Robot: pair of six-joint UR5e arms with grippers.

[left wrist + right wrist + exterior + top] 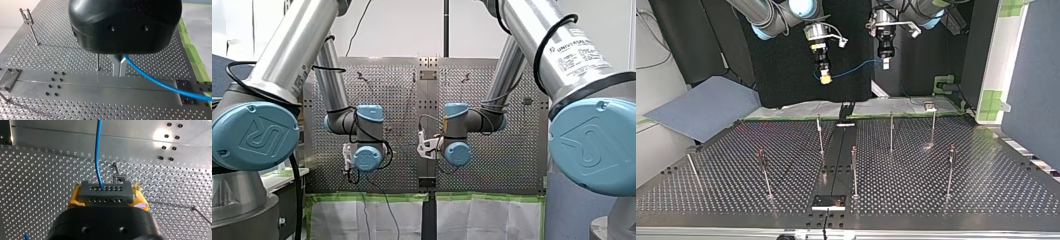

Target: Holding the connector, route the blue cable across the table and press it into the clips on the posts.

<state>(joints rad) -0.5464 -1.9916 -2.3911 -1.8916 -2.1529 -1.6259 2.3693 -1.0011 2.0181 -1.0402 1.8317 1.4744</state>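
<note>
Right jaws around connector, blue cable beyond.

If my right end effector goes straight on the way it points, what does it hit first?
Probably the clip post just ahead of the connector that the right end effector holds; if it misses that, the perforated table. Depth is hard to judge.

Your perforated counter carried several thin upright posts on either side of a smooth centre strip, with a small plate at the strip's near end in the top view.
</note>
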